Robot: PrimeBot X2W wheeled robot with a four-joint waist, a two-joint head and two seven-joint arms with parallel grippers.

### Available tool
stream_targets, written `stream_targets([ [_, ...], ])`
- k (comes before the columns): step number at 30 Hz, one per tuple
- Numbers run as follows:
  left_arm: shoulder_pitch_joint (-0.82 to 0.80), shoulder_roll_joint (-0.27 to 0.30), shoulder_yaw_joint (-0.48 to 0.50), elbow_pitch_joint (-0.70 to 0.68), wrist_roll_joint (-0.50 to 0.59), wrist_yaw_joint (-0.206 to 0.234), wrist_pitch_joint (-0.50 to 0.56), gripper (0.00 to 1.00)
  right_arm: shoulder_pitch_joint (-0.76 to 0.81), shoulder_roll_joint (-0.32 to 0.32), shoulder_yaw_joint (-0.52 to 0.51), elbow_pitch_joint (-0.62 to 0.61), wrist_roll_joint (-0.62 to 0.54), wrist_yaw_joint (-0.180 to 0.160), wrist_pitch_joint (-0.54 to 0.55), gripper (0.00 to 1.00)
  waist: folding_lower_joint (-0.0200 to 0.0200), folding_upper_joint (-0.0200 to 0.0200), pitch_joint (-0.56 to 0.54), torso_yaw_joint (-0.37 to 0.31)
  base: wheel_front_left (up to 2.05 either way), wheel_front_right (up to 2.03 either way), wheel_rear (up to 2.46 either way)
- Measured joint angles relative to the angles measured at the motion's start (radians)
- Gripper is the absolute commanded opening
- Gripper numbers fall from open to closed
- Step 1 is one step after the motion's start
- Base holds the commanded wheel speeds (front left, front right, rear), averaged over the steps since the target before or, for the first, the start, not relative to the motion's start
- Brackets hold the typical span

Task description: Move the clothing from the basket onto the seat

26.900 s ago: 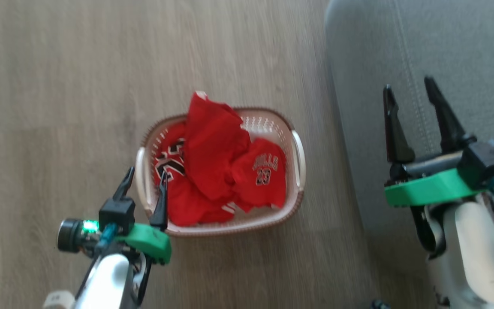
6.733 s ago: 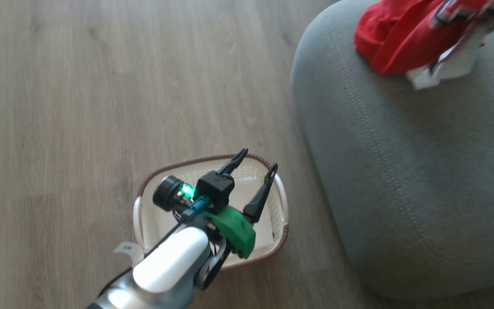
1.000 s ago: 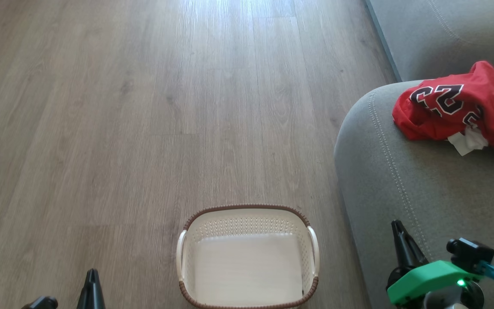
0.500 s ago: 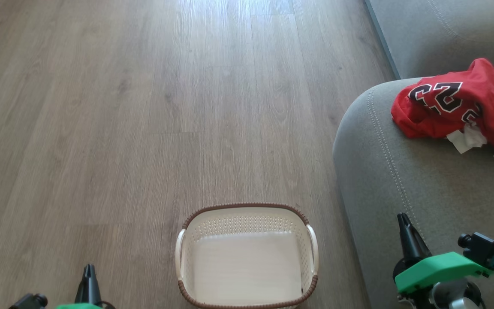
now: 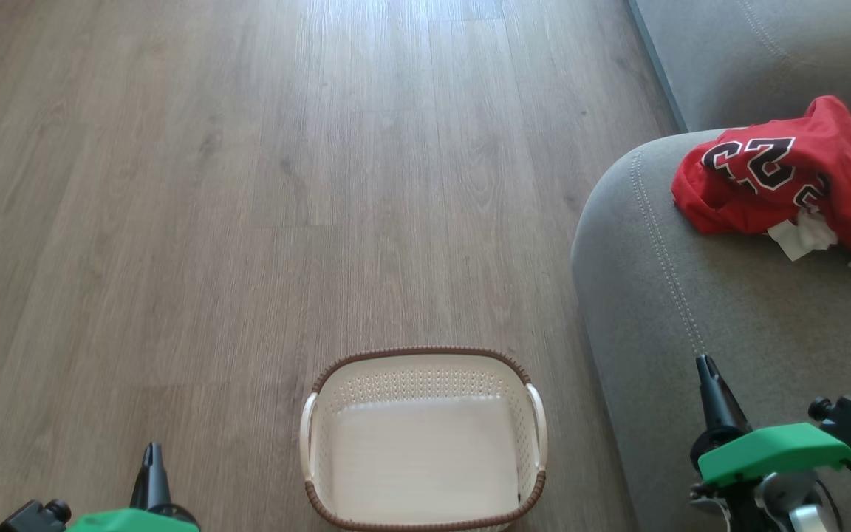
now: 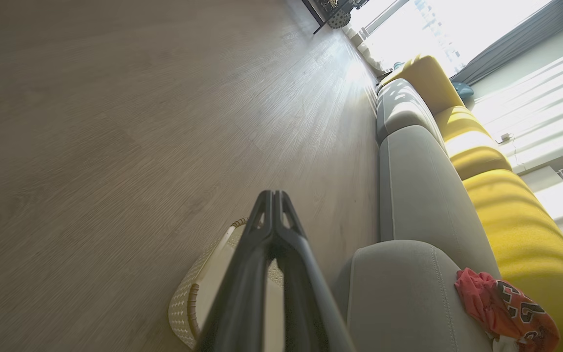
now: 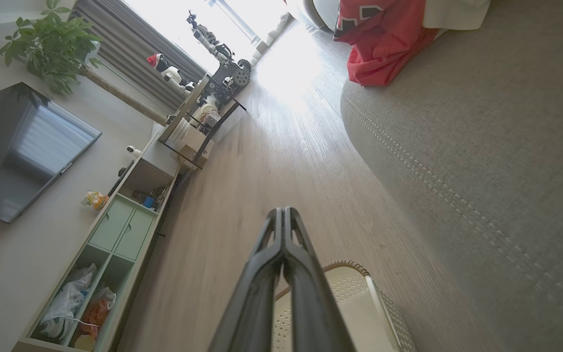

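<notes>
You've got both tools shut. On the left tool (image 6: 272, 194), the left wrist view shows its two dark fingers (image 6: 242, 293) pressed together tip to tip, nothing held. The right tool (image 7: 282, 211) is the same in the right wrist view: closed flat on itself, nothing in it. In the head view the left tool sits at the bottom left over the wood floor (image 5: 248, 222), one finger showing. The right tool sits at the bottom right over the seat (image 5: 691, 332), its tip near the double-stitched seam (image 5: 663, 251).

Your clothing (image 5: 780, 177) is a crumpled red heap lying on top of the seat, toward the far end of the cushion and close to its rounded edge. Black-and-white numerals face up, and a white tag (image 5: 801, 235) sticks out on the near side. You can't tell from the heap whether it's one garment or two. It's well apart from both tools.

Your basket (image 5: 425, 350) stands upright on the floor, just beside the seat's rounded side, between the two tools in the head view. Brown rim, perforated cream walls, bare cream bottom showing. Both wrist views catch a corner of it below the fingers.

The left wrist view also has yellow cushions (image 6: 521, 215) beside the grey ones. The right wrist view has a shelf unit (image 7: 115, 234), a dark screen (image 7: 22, 151) and a potted plant (image 7: 52, 44) along the wall.
</notes>
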Motion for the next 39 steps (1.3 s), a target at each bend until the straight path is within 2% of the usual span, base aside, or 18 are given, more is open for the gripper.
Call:
stream_targets([
  [39, -0.058, -0.057, 0.128, -0.021, -0.341, -0.095, 0.11, 0.0, -0.033, -0.001, -0.044, -0.025, 0.458, 0.0, 0.097, 0.0, 0.0, 0.0, 0.018, -0.015, 0.0, 0.0, 0.0],
])
